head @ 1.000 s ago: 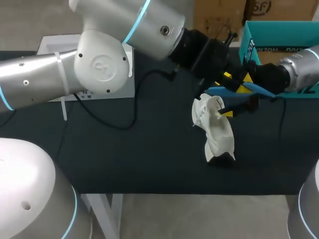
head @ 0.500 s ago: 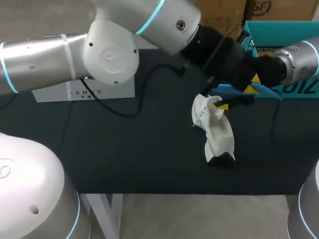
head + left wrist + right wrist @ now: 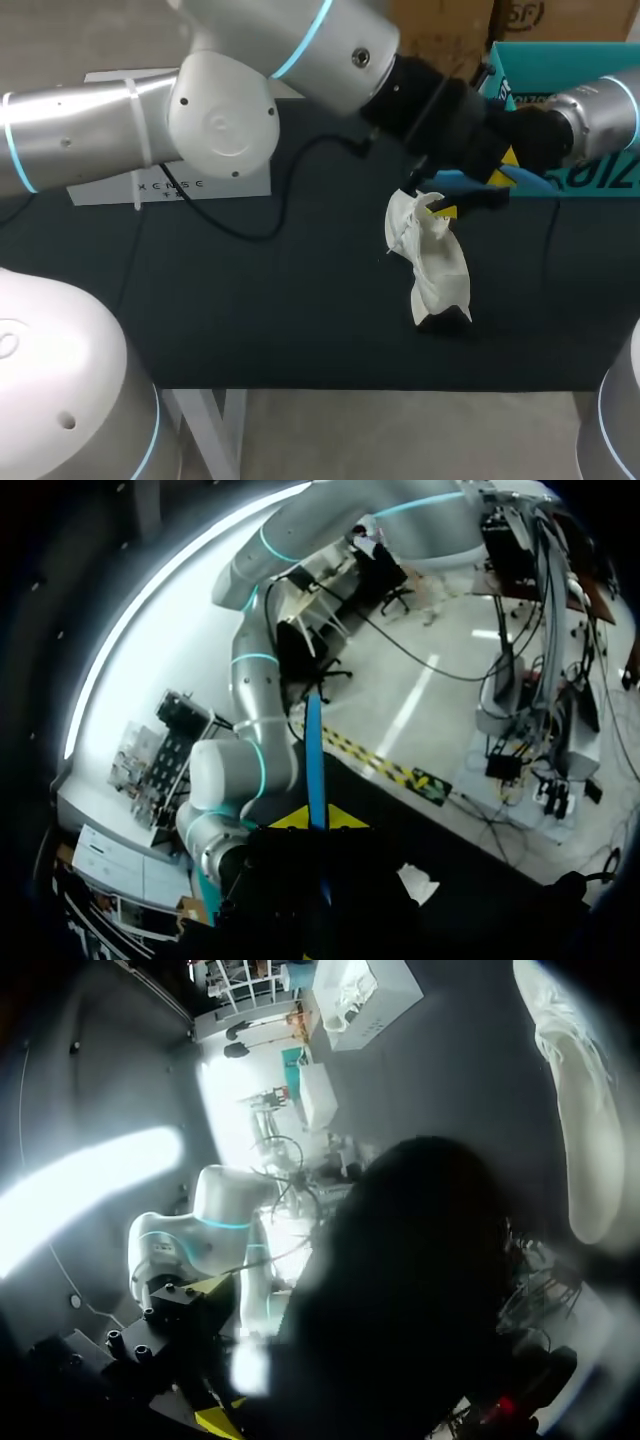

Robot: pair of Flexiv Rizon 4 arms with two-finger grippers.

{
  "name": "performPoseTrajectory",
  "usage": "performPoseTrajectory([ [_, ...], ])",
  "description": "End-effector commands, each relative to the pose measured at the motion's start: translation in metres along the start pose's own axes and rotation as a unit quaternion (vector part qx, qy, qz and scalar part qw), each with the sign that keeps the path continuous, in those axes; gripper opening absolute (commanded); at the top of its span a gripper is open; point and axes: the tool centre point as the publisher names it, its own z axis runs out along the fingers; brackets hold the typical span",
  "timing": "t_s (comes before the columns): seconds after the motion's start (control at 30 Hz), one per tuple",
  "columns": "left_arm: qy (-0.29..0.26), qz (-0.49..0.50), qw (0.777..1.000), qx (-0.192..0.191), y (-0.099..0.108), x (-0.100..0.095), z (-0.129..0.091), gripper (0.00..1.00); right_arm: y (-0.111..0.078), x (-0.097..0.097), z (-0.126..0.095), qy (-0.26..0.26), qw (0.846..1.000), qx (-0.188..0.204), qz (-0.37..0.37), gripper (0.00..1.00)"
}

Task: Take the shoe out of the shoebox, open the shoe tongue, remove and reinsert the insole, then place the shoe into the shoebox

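**Insole out, shoe lying on the bench**

Nearest to me, the white fabric shoe (image 3: 432,262) lies on the dark bench (image 3: 300,330), outside its box. Its darker end points toward the near edge and its crumpled, opened end points away.

Just past that far end the two arms meet above the bench. The left arm comes in across the middle. In its own wrist view the left tool (image 3: 316,820) is narrow, with a yellow tip on each side of the thin blue insole (image 3: 315,750), which stands edge-on between them and sticks out ahead. From above, the insole (image 3: 450,181) runs as a flat blue strip just over the shoe's far end.

The right tool (image 3: 518,165) sits close against the left one at the insole's other end. Its own view is mostly blocked by a dark shape, but it is open and not gripping anything.

Behind the right arm stands the open teal cardboard shoebox (image 3: 560,48). Far off to the left lies a white rectangular box (image 3: 200,185), and a black cable (image 3: 240,228) loops in front of it.
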Motion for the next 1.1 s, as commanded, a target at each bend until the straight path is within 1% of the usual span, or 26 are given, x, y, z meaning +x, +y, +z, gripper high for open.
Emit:
performPoseTrajectory([
  [0.03, 0.001, 0.001, 1.0, -0.003, 0.0, 0.002, -0.003, 0.0, -0.008, -0.004, -0.008, 0.0, 1.0, -0.011, 0.005, 1.0],
  [0.3, 0.007, 0.002, 1.0, -0.006, 0.001, 0.001, -0.004, 0.0, -0.019, -0.009, -0.019, -0.001, 1.0, -0.028, 0.015, 1.0],
  [0.5, 0.009, 0.003, 1.0, -0.006, 0.002, -0.001, -0.003, 0.0, -0.021, -0.008, -0.018, 0.002, 1.0, -0.023, 0.01, 1.0],
  [0.53, 0.009, 0.003, 1.0, -0.006, 0.002, -0.001, -0.003, 0.0, -0.021, -0.008, -0.018, 0.002, 1.0, -0.023, 0.01, 0.89],
  [0.57, 0.01, 0.003, 1.0, -0.006, 0.003, -0.002, -0.003, 0.0, -0.021, -0.007, -0.017, 0.002, 1.0, -0.022, 0.006, 0.0],
  [0.8, 0.01, 0.002, 1.0, -0.003, 0.004, -0.001, 0.0, 0.0, -0.016, -0.007, -0.013, 0.008, 1.0, -0.015, -0.005, 0.0],
  [1.1, 0.007, 0.002, 1.0, 0.003, 0.005, -0.001, 0.002, 0.0, 0.002, -0.008, 0.0, 0.018, 1.0, 0.012, -0.019, 0.0],
])
